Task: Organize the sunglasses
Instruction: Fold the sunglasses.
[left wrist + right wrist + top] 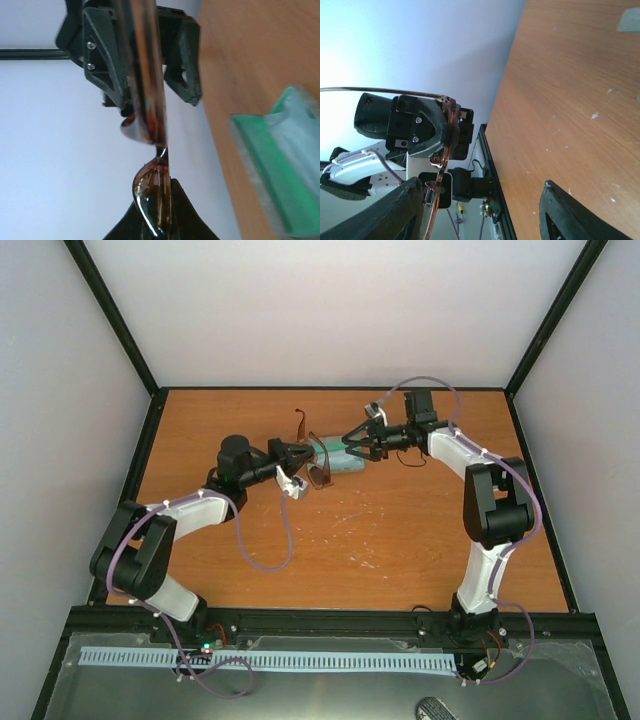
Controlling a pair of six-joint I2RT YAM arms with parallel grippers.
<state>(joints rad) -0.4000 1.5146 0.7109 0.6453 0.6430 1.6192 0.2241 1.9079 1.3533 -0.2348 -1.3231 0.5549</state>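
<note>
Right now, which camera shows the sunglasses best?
The top external view: the whole sunglasses show there, lenses and one raised temple, though small. The left wrist view gives only a blurred, edge-on strip of frame; the right wrist view shows one temple and part of the rim.

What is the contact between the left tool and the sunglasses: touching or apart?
Touching. The left wrist view shows the left tool clamped on the sunglasses frame, with no gap.
</note>
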